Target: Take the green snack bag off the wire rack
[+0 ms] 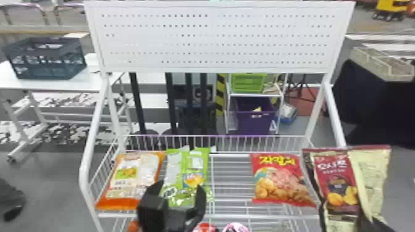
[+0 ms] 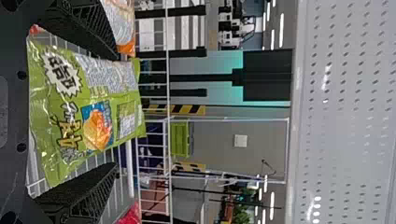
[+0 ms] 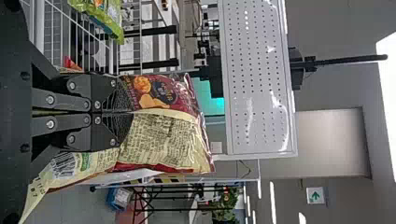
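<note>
biggest first, the wire rack, with a white pegboard standing over its back! out beyond the rack on the left, a white table, and there's a dark crate sitting on it. behind the rack, a purple bin.

now the arms! over the rack's front left comes the left gripper, jaws wide, one finger to each side of the green snack bag, no squeeze on it. at the rack's right side, it's the right gripper, jaws closed tight on a maroon and cream snack bag, pinching it in the right wrist view.

on to what's lying there: a red snack bag on the rack's right part, an orange and white snack bag on its far left, and right beside that one, the green snack bag, on the rack's left part, lying on the wires! smallest of all, a red item and a pink one, peeking out below the rack's front rail.
</note>
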{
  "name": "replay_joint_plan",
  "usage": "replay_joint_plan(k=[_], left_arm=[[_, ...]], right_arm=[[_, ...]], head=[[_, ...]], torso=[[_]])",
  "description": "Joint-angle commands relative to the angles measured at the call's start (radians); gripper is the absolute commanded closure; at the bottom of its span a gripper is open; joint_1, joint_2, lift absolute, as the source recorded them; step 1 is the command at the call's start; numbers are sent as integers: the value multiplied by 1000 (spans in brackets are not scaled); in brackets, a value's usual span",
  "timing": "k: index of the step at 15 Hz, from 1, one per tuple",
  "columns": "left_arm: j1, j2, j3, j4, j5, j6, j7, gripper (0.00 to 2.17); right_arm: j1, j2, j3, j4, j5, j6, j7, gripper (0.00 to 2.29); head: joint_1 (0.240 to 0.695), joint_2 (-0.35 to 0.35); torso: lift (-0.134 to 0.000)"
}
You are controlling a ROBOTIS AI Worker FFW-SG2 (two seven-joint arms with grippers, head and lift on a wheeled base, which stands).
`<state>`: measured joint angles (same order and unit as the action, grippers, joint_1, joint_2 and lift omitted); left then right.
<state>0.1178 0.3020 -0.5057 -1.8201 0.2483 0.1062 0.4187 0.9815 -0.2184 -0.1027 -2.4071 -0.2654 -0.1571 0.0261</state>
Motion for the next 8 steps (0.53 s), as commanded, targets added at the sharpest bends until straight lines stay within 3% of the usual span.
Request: replay_joint_plan(k=[1, 6, 7, 8], left_arm=[[-136, -44, -45, 160, 35, 47, 2, 83], [-256, -77, -47, 326, 94, 126, -6, 83], [-257, -75, -47, 332, 98, 132, -9, 130], [-257, -73, -47, 332, 106, 136, -11, 387]], right_arm=[[-6, -1, 1, 6, 0, 0, 0, 2243], [-9, -1, 1, 13, 0, 0, 0, 2243], [-9, -1, 1, 11, 0, 0, 0, 2243], [-9, -1, 1, 11, 0, 0, 0, 2243]], head=[[499, 0], [499, 0], [499, 0], [499, 0]], torso=[[0], [0], [0], [0]])
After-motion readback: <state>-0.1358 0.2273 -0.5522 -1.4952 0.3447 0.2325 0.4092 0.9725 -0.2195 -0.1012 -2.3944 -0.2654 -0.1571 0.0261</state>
